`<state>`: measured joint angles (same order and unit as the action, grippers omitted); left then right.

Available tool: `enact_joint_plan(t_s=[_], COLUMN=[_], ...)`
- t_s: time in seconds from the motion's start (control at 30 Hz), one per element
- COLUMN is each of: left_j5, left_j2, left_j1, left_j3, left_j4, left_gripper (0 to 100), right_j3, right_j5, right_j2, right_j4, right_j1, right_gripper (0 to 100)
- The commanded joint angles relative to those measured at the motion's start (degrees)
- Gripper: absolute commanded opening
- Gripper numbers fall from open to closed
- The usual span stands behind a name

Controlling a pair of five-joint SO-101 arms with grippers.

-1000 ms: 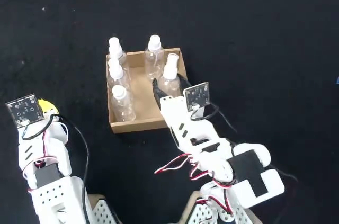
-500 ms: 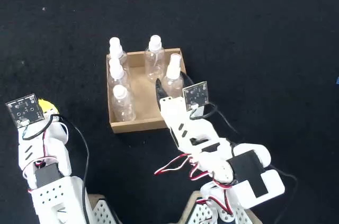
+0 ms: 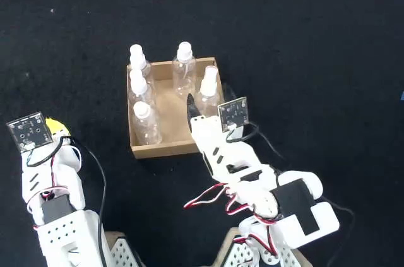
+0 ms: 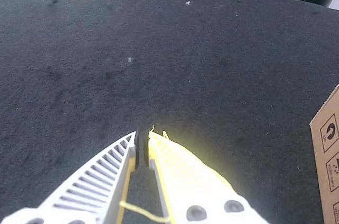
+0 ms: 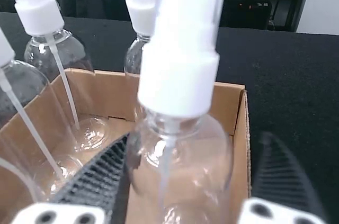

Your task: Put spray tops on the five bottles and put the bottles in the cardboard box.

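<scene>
Right hand [image 5: 196, 139] released, jaws wide astride the clear plastic bottle with white spray top [image 3: 206, 95] standing in the shallow brown cardboard box [image 3: 163, 148]; best withdrawn straight back, jaws wide, lest a finger tip it.

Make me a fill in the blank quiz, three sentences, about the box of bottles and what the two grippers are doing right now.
1. The cardboard box holds ___ bottles, each with a white spray top.
2. The right gripper is ___, with one finger on each side of the nearest bottle.
3. The left gripper is ___ over the black table, away from the box.

Missing words: five; open; shut.
</scene>
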<state>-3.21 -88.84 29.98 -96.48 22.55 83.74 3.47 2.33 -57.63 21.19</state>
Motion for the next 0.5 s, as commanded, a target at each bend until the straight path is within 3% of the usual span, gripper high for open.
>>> enact_joint_plan(t_s=[0.0,0.23,0.47], left_j5=[0.18,0.09,0.18], left_j2=[-0.35,-0.35,-0.35], left_j1=[-0.66,-0.66,-0.66], left_j3=[-1.27,-1.27,-1.27], left_j4=[0.09,0.09,0.09], left_gripper=[3,3,3], right_j3=[-2.51,-1.80,-0.31], right_j5=[-0.53,-0.53,-0.44], right_j2=[2.51,3.56,13.67], right_j4=[0.79,0.35,2.55], right_j1=[2.90,3.08,1.49], right_gripper=[37.3,37.1,37.1])
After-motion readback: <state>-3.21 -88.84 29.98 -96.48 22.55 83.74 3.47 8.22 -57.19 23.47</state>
